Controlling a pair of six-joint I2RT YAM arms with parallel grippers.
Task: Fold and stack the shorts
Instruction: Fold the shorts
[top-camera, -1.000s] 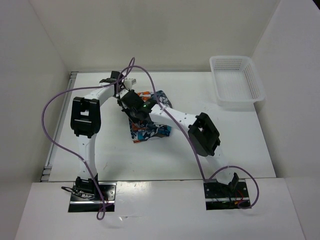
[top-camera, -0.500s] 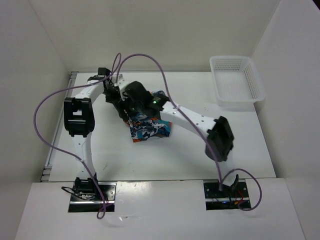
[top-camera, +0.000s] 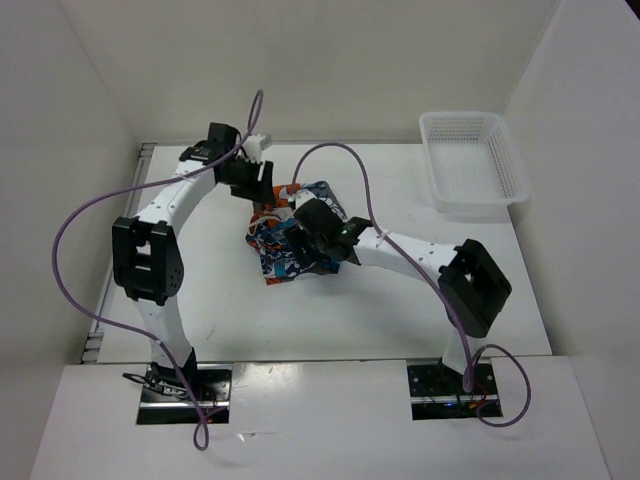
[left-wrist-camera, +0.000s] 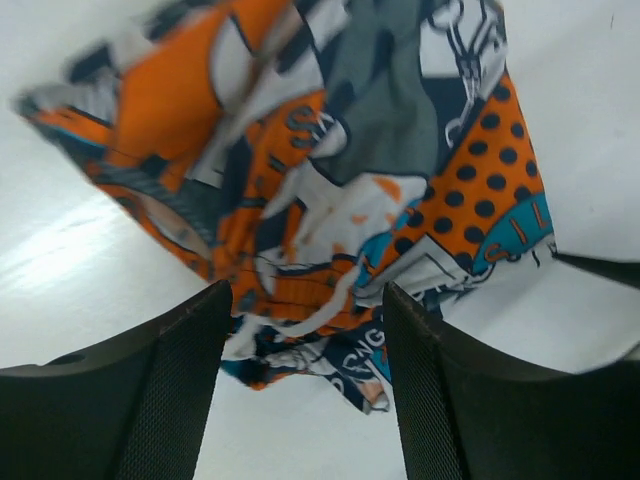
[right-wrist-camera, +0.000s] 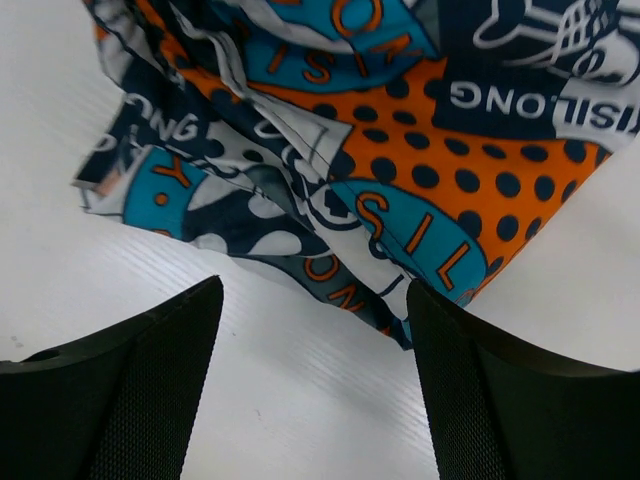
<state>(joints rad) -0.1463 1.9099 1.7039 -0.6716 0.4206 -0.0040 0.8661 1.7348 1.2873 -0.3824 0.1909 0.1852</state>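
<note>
The shorts (top-camera: 283, 240) lie as a crumpled, folded bundle of blue, orange, grey and white print on the white table (top-camera: 200, 290), left of its centre. My left gripper (top-camera: 252, 182) hovers at their far-left edge. In the left wrist view it (left-wrist-camera: 308, 295) stands open, the shorts (left-wrist-camera: 330, 170) just beyond its fingertips (left-wrist-camera: 160, 400), nothing gripped. My right gripper (top-camera: 314, 234) sits over the bundle's right side. In the right wrist view it (right-wrist-camera: 315, 290) is open above bare table, with the hem of the shorts (right-wrist-camera: 400, 170) ahead of its fingertips (right-wrist-camera: 480, 400).
A white mesh plastic basket (top-camera: 478, 207) stands at the table's far right corner. White walls close in the table on the left, back and right. Purple cables loop from both arms over the table.
Both grippers have opened and let go of the shorts. The left arm has risen nearly straight up; the right arm has drawn back toward the right. The bundle stays on the table.
</note>
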